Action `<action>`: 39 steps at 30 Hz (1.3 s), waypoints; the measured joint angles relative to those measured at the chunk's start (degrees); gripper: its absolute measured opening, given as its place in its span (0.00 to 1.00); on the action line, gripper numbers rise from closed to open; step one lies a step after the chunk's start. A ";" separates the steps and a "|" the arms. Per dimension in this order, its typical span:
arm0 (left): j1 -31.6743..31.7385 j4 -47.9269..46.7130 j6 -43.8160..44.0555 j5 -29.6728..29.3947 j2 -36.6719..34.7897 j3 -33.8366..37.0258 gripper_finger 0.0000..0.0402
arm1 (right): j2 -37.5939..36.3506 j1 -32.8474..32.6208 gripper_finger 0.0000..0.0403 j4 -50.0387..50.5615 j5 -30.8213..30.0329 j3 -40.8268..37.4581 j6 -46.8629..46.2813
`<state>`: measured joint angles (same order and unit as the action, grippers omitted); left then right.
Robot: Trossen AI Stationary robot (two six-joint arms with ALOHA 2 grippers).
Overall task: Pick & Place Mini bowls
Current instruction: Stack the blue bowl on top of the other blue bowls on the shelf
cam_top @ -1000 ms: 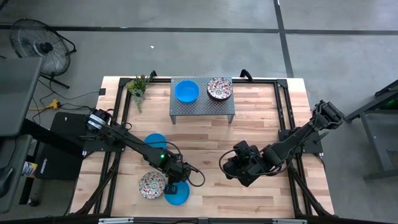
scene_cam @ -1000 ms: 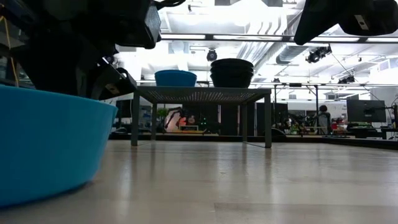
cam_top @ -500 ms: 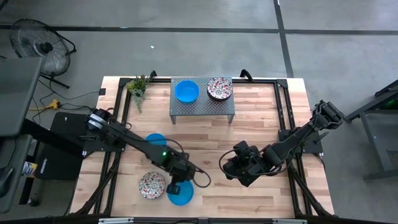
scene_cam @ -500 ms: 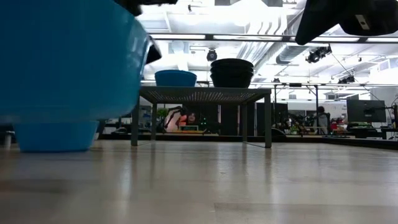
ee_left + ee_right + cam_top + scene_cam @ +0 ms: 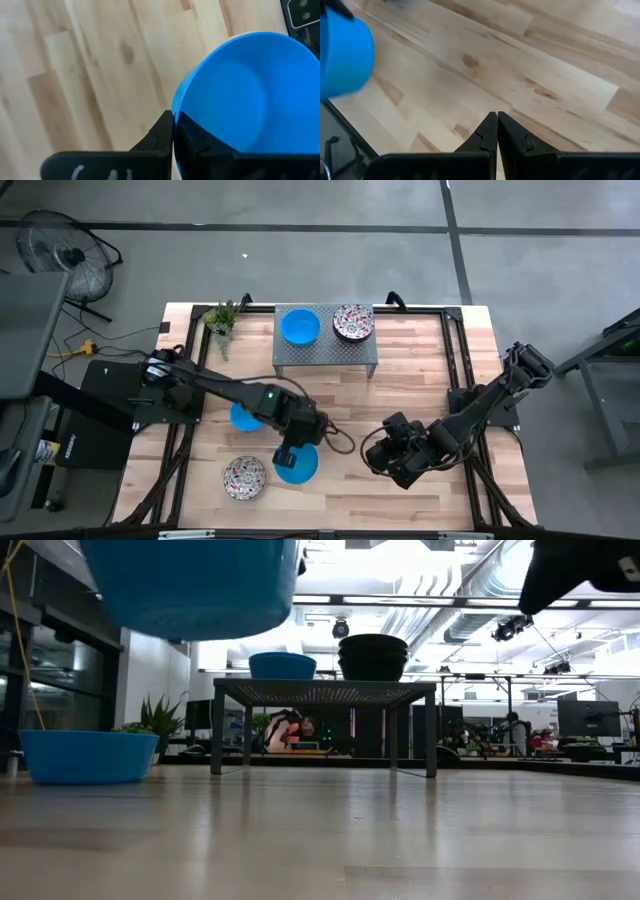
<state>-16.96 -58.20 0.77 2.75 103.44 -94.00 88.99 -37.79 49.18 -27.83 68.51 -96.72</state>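
1. Bowls sit on the small metal rack (image 5: 326, 352) at the far side of the table (image 5: 420, 370): a blue bowl (image 5: 300, 327) and a stack of floral bowls (image 5: 353, 322), side by side.
2. Left gripper (image 5: 284, 456) is clamped on the rim of a second blue bowl (image 5: 297, 462), fingers (image 5: 161, 135) pinching its edge; the low view shows that bowl lifted clear of the table.
3. Third blue bowl (image 5: 243, 417) rests on the table, partly under the left arm.
4. Another floral bowl (image 5: 245, 477) sits on the table near the front edge, just beside the lifted one.
5. Right gripper (image 5: 383, 464) hangs over bare wood right of centre, fingers pressed together, holding nothing.
6. Potted plant (image 5: 222, 317) stands left of the rack.
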 joint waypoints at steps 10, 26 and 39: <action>7.28 -10.92 -8.27 0.59 -0.04 -9.42 0.00 | 0.00 -0.65 0.00 0.54 0.38 0.00 -1.01; 26.39 -31.89 -20.92 -3.93 -0.11 -32.60 0.00 | 0.00 -0.63 0.00 1.19 1.25 0.00 -1.01; 50.57 -31.40 -20.87 3.62 0.11 -35.73 0.00 | 0.00 -0.08 0.00 1.19 1.81 0.00 -1.89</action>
<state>33.61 -89.60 -20.09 6.37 103.55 -129.73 88.99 -37.87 50.37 -26.02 68.51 -98.61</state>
